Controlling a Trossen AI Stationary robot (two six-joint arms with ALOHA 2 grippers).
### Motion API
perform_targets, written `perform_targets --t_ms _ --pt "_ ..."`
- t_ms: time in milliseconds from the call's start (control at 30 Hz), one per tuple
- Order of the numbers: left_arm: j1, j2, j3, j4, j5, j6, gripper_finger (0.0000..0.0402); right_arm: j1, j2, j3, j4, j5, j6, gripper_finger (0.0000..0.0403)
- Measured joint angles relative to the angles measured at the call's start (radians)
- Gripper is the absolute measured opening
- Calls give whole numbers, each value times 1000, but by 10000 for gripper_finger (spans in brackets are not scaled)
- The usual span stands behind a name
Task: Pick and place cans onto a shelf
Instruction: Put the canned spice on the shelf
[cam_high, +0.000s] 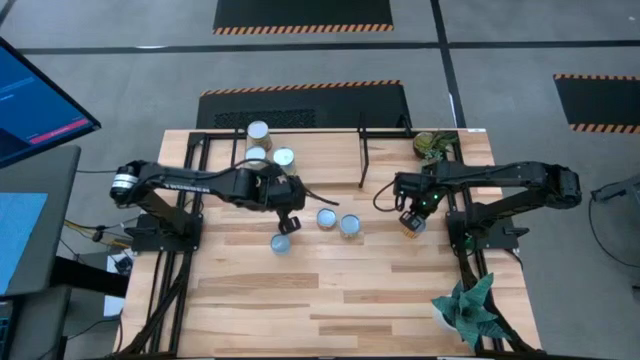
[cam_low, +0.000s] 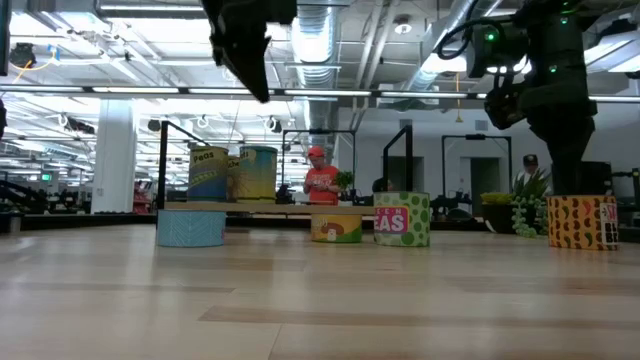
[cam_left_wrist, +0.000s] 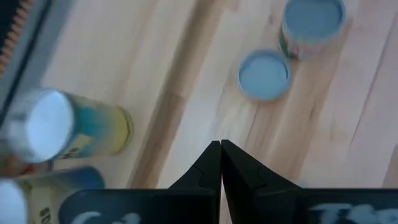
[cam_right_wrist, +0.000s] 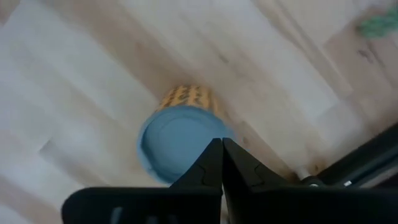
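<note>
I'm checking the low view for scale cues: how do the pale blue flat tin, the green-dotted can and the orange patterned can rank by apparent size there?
1. Orange patterned can and green-dotted can: much alike, so I won't rank them.
2. Pale blue flat tin: clearly lowest, though wide.
Nearness to the camera may skew this.

Low view: green-dotted can (cam_low: 402, 219) label reads "EAS", first letter cut off. Yellow-and-blue can (cam_low: 209, 172) on the shelf (cam_low: 250, 207) reads "PEAS". Nothing else legible.
</note>
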Motion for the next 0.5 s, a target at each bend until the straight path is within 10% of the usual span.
perform_targets --t_ms 500 --pt "89 -113 -134 48 128 110 0 69 -10 -21 25 53 177 135"
